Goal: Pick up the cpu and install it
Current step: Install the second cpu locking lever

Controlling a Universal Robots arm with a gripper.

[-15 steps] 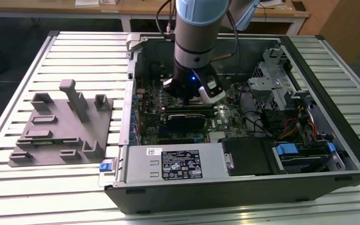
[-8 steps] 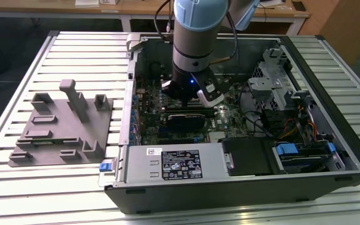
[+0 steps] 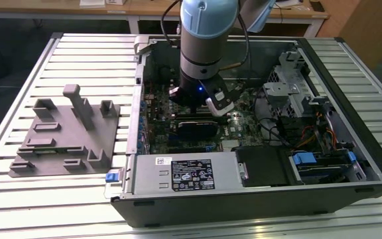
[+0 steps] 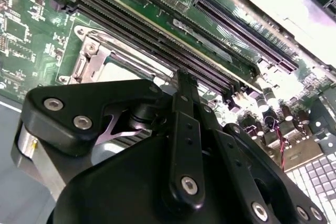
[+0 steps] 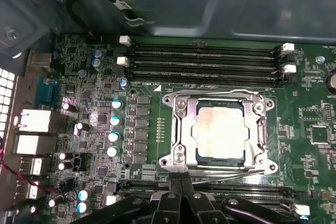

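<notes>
Inside the open computer case on the slatted tabletop, exterior view: arm vertical, gripper low over the motherboard; grey tray at the exterior view's left. First wrist view: cpu seated in socket frame, apart from the jaws, which are closed together, empty. Second wrist view: black linkage above memory slots.

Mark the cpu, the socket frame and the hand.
cpu [image 5: 219, 132], first wrist view, middle of its silvery top plate.
socket frame [image 5: 182, 129], first wrist view, metal side bar.
hand [image 5: 181, 182], first wrist view, between its fingertips.
</notes>
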